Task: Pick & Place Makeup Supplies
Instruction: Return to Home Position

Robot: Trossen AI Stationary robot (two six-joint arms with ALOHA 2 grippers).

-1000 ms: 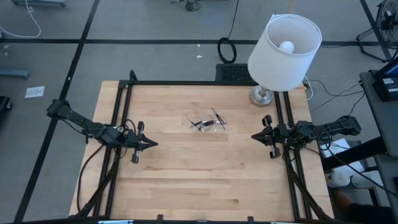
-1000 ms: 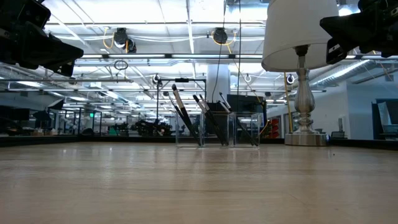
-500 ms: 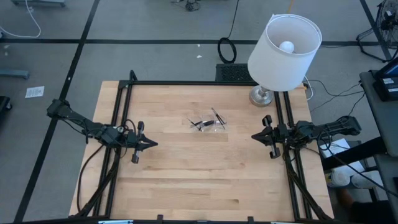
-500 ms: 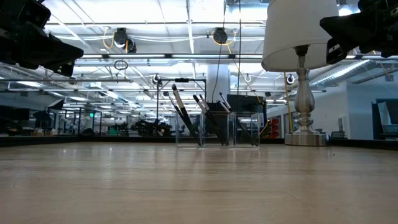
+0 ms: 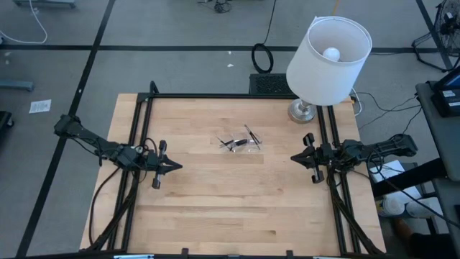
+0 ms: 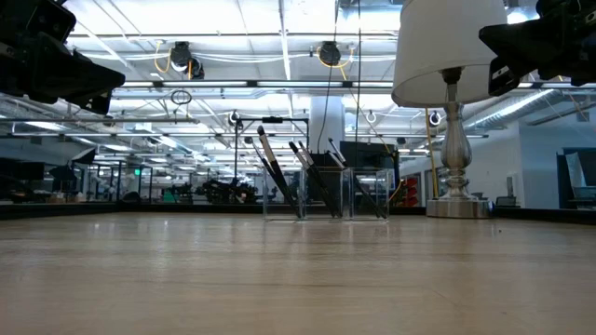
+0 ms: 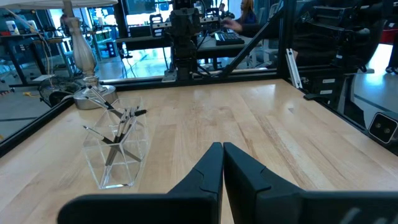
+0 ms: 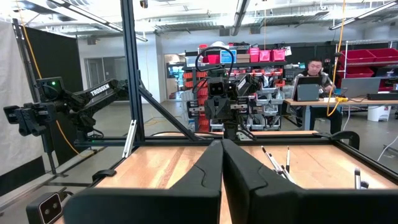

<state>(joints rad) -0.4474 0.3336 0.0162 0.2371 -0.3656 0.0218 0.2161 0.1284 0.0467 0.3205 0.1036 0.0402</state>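
Several thin dark makeup sticks (image 6: 307, 179) stand slanted in a small clear plastic tray (image 5: 241, 144) at the table's middle. Their lower ends are inside the tray and their upper ends lean out over its rim (image 7: 115, 124). My left gripper (image 5: 180, 166) hovers shut above the table's left side and points toward the tray, well short of it. My right gripper (image 5: 292, 156) hovers shut above the table's right side and also faces the tray (image 8: 277, 163). In the left wrist view the left gripper (image 7: 222, 149) shows nothing between its closed fingers. The right gripper (image 8: 221, 144) shows the same in the right wrist view.
A table lamp with a white shade (image 5: 329, 61) stands on a silver base (image 5: 302, 111) at the far right corner. Black frame rails (image 5: 144, 122) run along the table's left, far and right edges. A person (image 8: 314, 78) sits in the room beyond the table.
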